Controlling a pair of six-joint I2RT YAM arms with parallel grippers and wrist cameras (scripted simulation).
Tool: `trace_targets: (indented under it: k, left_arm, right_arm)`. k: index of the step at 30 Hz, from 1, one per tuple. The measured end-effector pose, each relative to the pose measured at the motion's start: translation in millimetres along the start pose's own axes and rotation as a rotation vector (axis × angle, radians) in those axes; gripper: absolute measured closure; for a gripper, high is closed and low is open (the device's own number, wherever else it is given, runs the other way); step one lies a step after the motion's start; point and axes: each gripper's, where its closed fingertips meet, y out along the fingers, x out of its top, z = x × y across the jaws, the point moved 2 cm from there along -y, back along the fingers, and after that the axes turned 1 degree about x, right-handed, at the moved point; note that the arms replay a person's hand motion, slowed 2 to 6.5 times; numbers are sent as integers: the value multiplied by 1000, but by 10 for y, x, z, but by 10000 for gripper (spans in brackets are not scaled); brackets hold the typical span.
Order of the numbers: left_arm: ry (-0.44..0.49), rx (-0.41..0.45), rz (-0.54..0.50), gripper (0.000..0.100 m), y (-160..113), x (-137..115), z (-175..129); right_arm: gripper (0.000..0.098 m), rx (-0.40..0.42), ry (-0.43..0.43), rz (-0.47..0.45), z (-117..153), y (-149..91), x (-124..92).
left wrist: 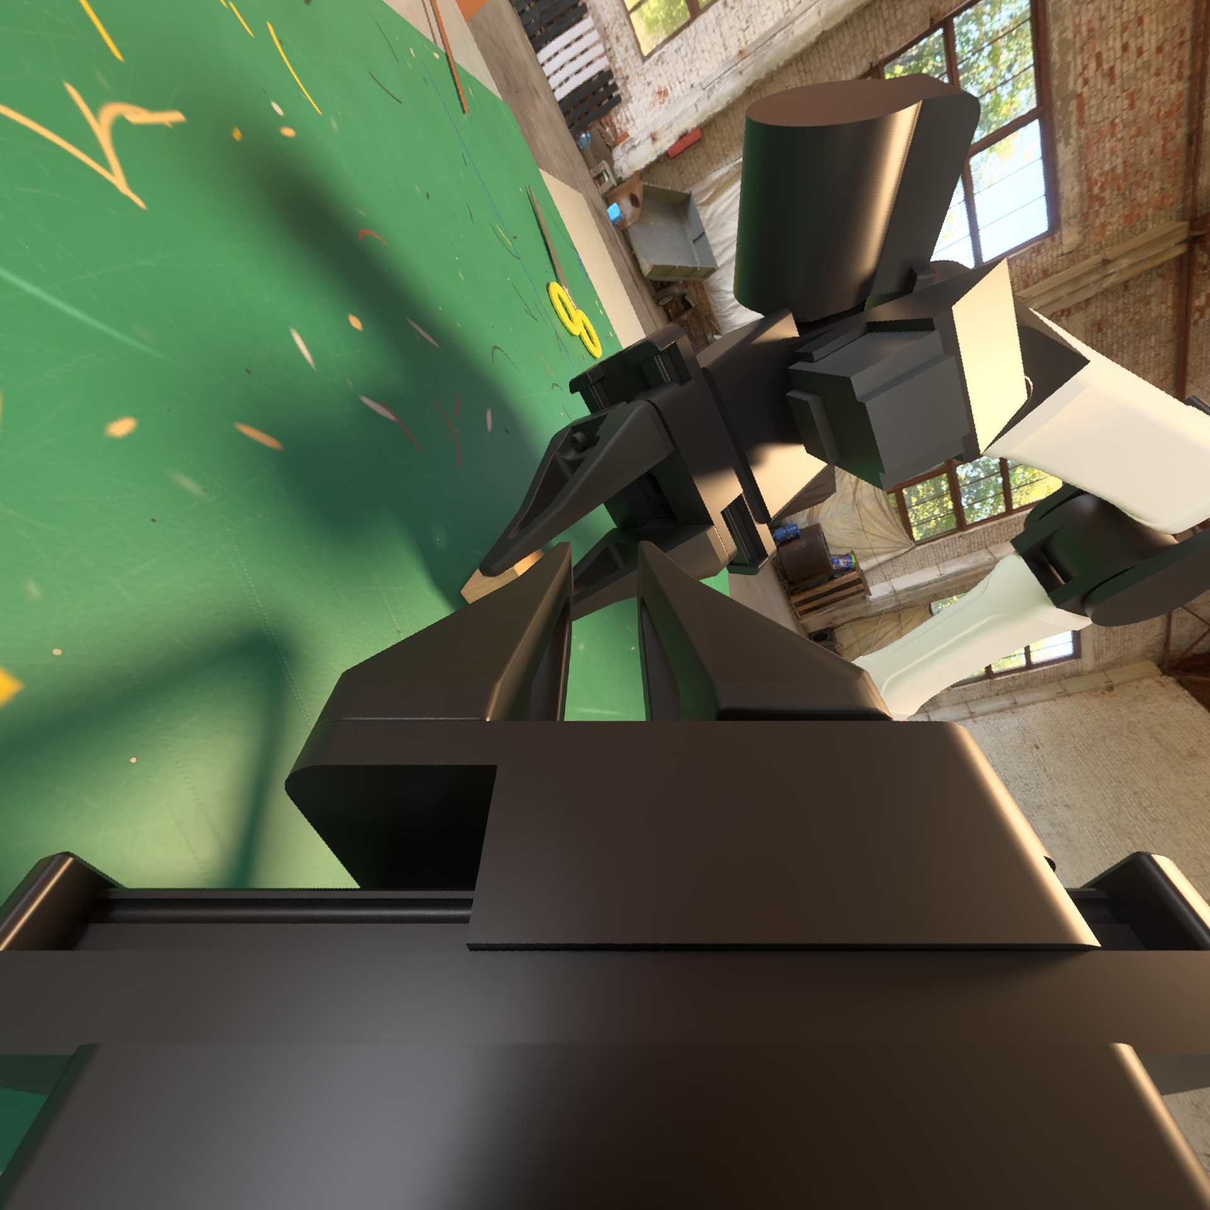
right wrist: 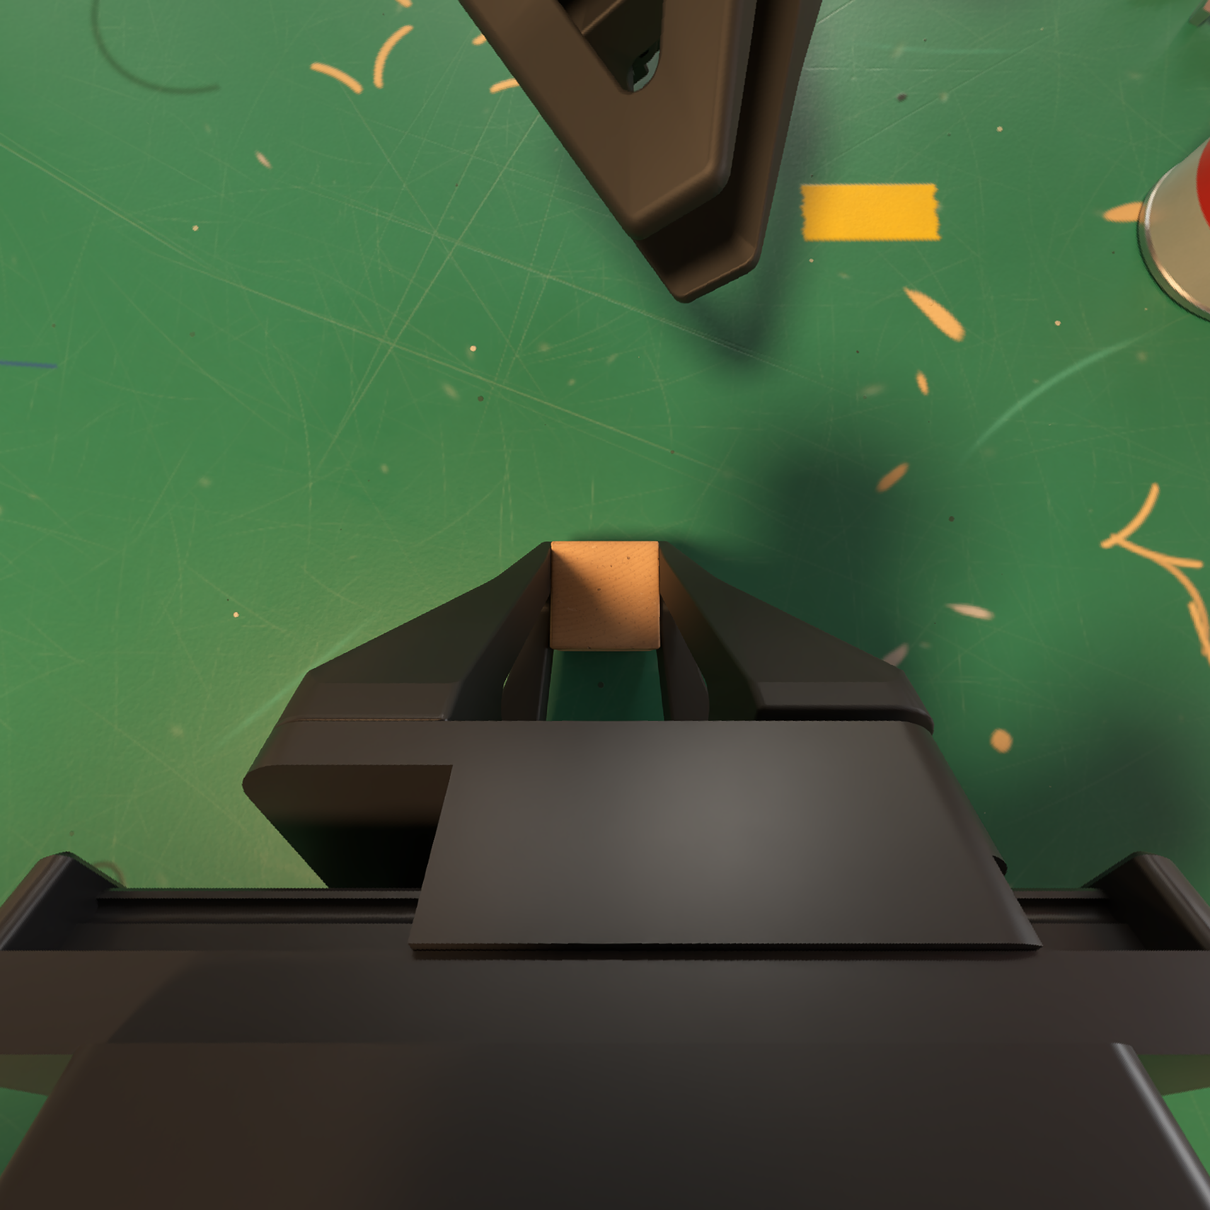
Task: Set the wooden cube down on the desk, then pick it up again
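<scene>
The wooden cube (right wrist: 604, 596) is a small tan block held between the two black fingers of my right gripper (right wrist: 604, 553), which is shut on it, just over the green desk mat (right wrist: 327, 393). I cannot tell whether the cube touches the mat. In the left wrist view the cube (left wrist: 501, 579) peeks out under the right gripper's finger (left wrist: 556, 484), just ahead of my left gripper (left wrist: 605, 556). My left gripper is open by a narrow gap and empty. One of its fingers (right wrist: 681, 164) shows at the top of the right wrist view.
A yellow tape strip (right wrist: 869, 211) lies on the mat beyond the cube. A round metal object with a red part (right wrist: 1178, 249) sits at the right edge. Two yellow rings (left wrist: 576, 321) lie near the mat's far edge. The right arm (left wrist: 1080, 419) rises to the right.
</scene>
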Motion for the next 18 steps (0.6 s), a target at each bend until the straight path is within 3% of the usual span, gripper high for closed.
trace_targets:
  k: [18]
  left_arm:
    - [-1,2,8,835,7,-20,9]
  right_arm:
    - [728,0,-6,-1,13,14,3]
